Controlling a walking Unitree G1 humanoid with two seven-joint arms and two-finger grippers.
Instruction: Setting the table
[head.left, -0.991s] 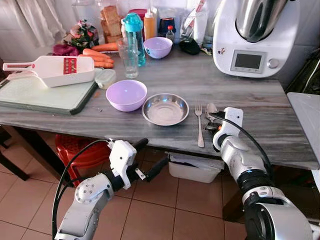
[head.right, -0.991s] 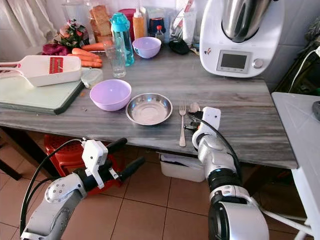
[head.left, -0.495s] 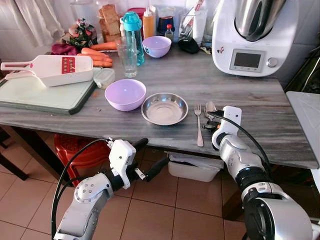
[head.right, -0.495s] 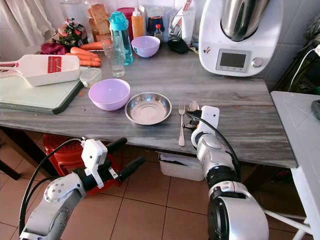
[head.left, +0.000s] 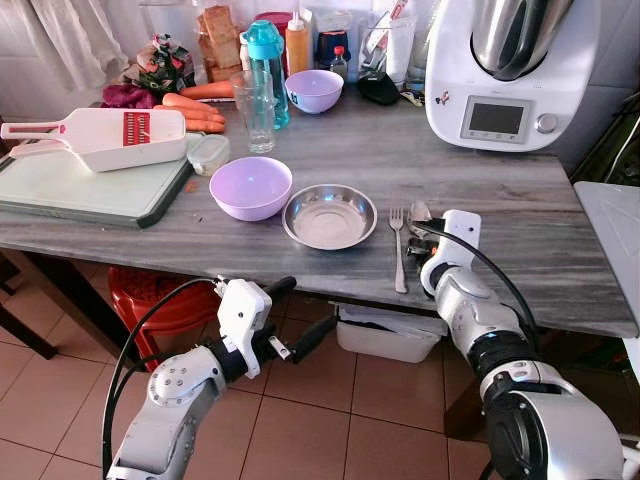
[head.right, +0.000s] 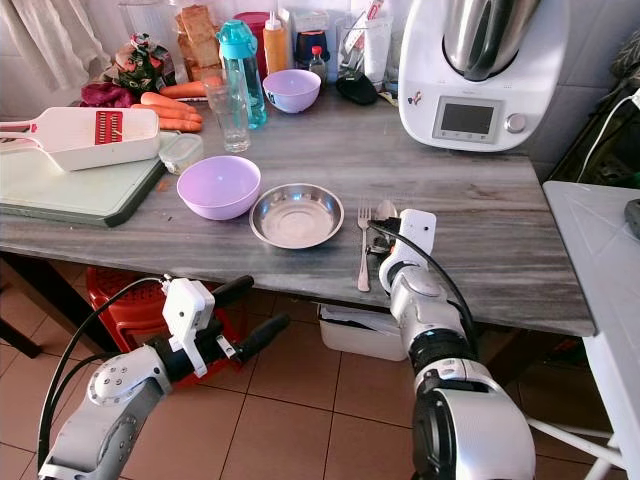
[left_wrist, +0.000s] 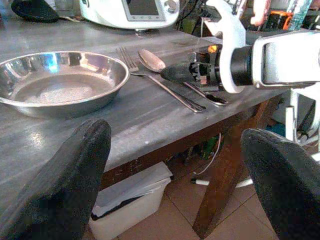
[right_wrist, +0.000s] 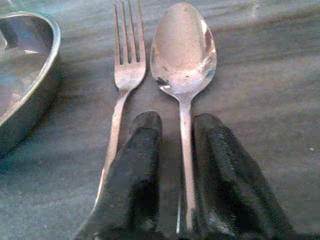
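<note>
Steel on grey stone-look laminate — that is what I am working with. The spoon (right_wrist: 183, 60) lies flat on the table (head.left: 520, 215), just right of the fork (head.left: 398, 250), and both sit to the right of the steel dish (head.left: 330, 217), with the lilac bowl (head.left: 251, 188) on the dish's other side. I judge the spoon light, rigid and smooth, so it is likely to skate on this top or pivot if pinched off-centre. The handle is the place to take it, a little way below the bowl, where the shaft is narrow and both pads can close square on it.

My right gripper (right_wrist: 179, 165) rests low on the tabletop at the near edge, and its fingers (right_wrist: 137, 165) are nearly closed, one on each side of the spoon's handle. From the wrist camera only the right one appears to touch the shaft, with a gap still showing on the left. The left finger lies in the slim gap between spoon and fork, so I would watch that it does not nudge the fork.

My left gripper (left_wrist: 175, 165) is held just in front of the table edge with its fingers spread wide — nothing in them, pointing toward the dish and cutlery.
</note>
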